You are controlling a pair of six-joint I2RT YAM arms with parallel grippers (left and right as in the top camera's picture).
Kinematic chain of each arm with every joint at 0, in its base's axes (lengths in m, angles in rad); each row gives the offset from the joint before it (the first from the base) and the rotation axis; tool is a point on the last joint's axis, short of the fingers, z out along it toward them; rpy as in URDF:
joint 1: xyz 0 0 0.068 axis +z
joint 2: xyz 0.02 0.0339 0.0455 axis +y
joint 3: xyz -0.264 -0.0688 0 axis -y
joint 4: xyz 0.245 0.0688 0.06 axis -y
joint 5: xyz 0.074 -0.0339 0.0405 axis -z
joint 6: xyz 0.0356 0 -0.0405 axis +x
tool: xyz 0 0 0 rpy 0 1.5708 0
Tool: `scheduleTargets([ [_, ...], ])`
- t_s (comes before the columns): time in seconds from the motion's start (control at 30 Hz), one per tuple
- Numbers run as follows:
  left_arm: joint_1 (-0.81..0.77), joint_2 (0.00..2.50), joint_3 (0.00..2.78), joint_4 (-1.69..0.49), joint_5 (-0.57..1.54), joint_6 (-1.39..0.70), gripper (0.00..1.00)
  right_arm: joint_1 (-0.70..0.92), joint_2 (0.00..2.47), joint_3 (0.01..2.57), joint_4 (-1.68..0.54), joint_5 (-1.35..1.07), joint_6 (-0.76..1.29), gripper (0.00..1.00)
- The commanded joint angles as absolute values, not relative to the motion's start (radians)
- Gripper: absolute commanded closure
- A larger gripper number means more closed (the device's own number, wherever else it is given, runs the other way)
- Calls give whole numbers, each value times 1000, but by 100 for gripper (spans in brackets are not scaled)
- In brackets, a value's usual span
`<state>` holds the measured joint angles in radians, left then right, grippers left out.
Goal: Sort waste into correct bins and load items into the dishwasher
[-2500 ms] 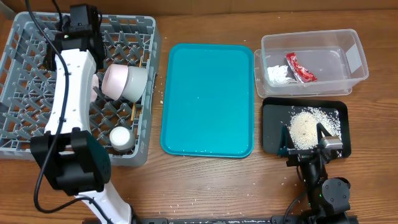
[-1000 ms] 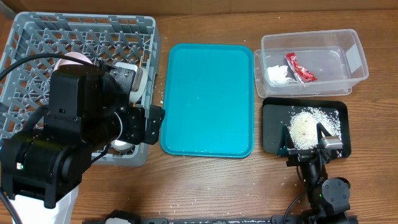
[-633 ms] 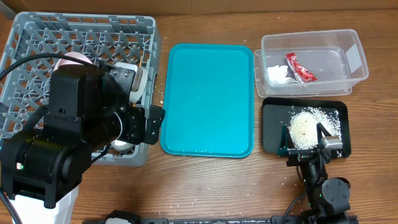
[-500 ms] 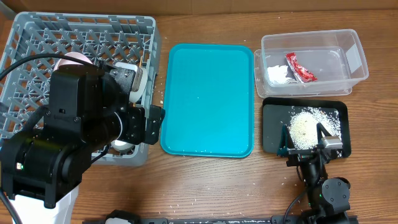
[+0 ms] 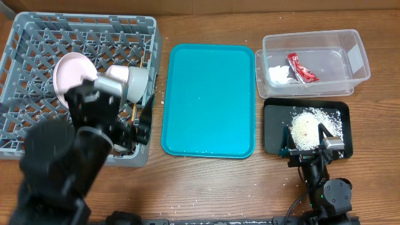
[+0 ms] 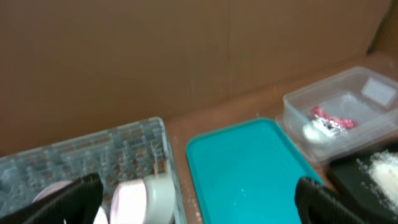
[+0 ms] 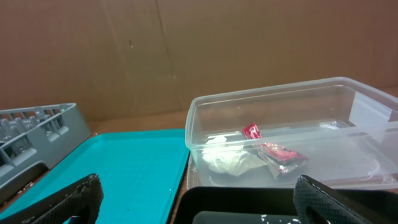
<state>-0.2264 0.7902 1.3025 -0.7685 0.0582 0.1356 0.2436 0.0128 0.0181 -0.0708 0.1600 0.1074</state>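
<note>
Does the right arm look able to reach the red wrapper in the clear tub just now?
Probably yes: the tub is lidless, the wrapper lies uncovered beside the paper scrap, and the open right gripper sits close by over the black tray.

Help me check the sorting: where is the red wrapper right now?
In the overhead view the red wrapper lies inside the clear tub on the table's right side, right beside the crumpled white paper.
</note>
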Motion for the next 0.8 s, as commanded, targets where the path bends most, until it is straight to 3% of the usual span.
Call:
scheduleTargets([
  [0.0,-215,648,1084,-637,72,203,0,246,3,8,-65,157,104,0],
  [0.2,-214,369,706,-423,79,179,0,246,3,8,-65,157,104,0],
  [0.47,-214,91,363,-313,46,57,0,246,3,8,-65,157,104,0],
  [0.77,-215,3,146,-175,25,0,0,246,3,8,-65,157,104,0],
])
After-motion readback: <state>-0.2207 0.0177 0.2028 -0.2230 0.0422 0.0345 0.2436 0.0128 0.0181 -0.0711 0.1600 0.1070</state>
